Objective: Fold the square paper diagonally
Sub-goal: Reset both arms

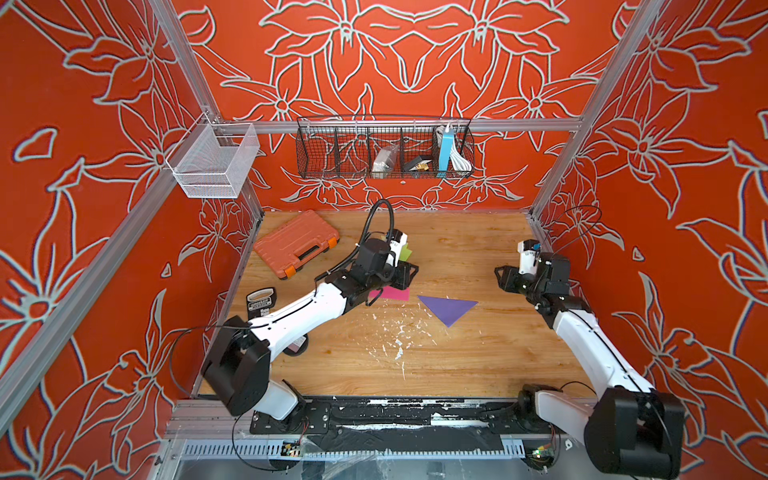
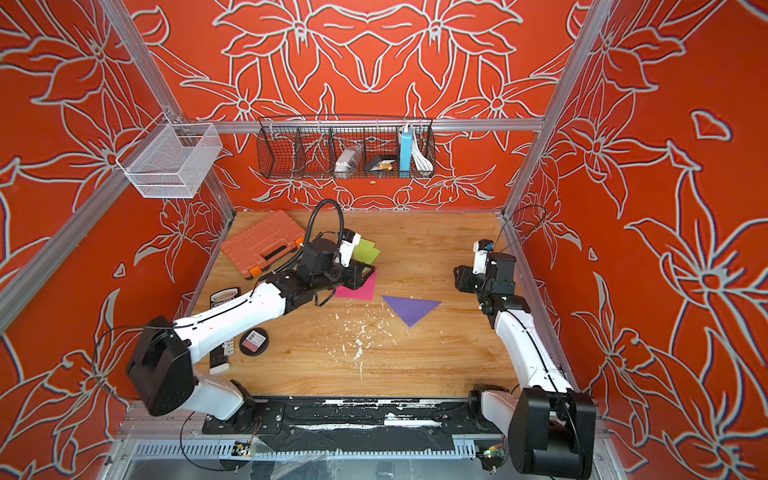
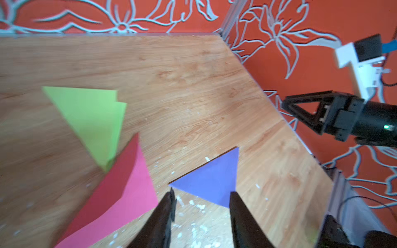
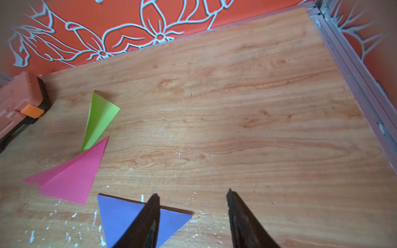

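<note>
Left gripper [image 3: 202,192]: hangs left of centre with jaws apart, clasps nothing. Right gripper [image 4: 192,193]: stands equally spread and empty, hovers off the surface at the far right side. Wooden table [image 1: 457,249]: spans the floor between red, flower-patterned walls [image 1: 415,62]. Black wire basket [image 1: 384,149]: hangs high at the back, holds small items in its right-hand compartments. Orange tool case [image 1: 296,245]: lies closed at the back left of the table. White mesh basket [image 1: 214,162]: hangs high at the left. Pink paper [image 2: 361,289]: lies folded just left of centre, partly lifted along its crease, partly under the left gripper in both top views. Purple paper [image 1: 449,308]: lies flat as a folded triangle near the middle of the table, long edge toward the back, point toward the front, between the two grippers and touching neither. Green paper [image 2: 365,249]: rests folded behind the pink, one tip at the pink's edge. White flecks [image 1: 399,332]: scatter across the wood in front of the purple triangle.
</note>
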Tool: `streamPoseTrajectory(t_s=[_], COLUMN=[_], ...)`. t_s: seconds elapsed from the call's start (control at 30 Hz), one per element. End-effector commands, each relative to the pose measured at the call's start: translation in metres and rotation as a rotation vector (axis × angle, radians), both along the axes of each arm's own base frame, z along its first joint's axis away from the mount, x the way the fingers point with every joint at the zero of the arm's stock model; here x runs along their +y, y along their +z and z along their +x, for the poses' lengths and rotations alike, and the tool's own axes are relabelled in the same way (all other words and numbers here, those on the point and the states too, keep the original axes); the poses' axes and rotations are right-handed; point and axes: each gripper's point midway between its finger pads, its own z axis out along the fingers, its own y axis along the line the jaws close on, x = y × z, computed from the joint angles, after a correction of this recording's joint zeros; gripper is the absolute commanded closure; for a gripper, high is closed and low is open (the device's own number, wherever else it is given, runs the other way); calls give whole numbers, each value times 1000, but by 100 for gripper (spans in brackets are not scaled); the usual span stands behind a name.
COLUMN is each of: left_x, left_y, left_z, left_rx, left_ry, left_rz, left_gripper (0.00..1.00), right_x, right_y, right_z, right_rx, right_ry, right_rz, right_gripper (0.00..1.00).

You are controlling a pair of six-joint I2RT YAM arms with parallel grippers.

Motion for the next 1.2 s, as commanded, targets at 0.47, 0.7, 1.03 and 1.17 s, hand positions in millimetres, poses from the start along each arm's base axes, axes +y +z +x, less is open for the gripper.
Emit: streamPoseTrajectory(t_s=[0.47, 0.7, 1.03, 1.17], left_x=[193, 250, 290, 287], left_y=[-69, -71, -111, -117], left_z=[-7, -2, 14, 15], left_rx=[-81, -179, -162, -168], left_ry=[401, 536, 605, 577], left_rz=[195, 257, 179, 167], left_gripper=[66, 66, 64, 64], right_x=[-34, -45, -34, -27], right_y=[-23, -40, -60, -60], right_z=[10, 18, 35, 31], right_rx=[-123, -132, -195, -221], right_ry=[-112, -122, -67, -24], right_rz=[-195, -297, -268, -266], right_gripper=[55, 55, 58, 60])
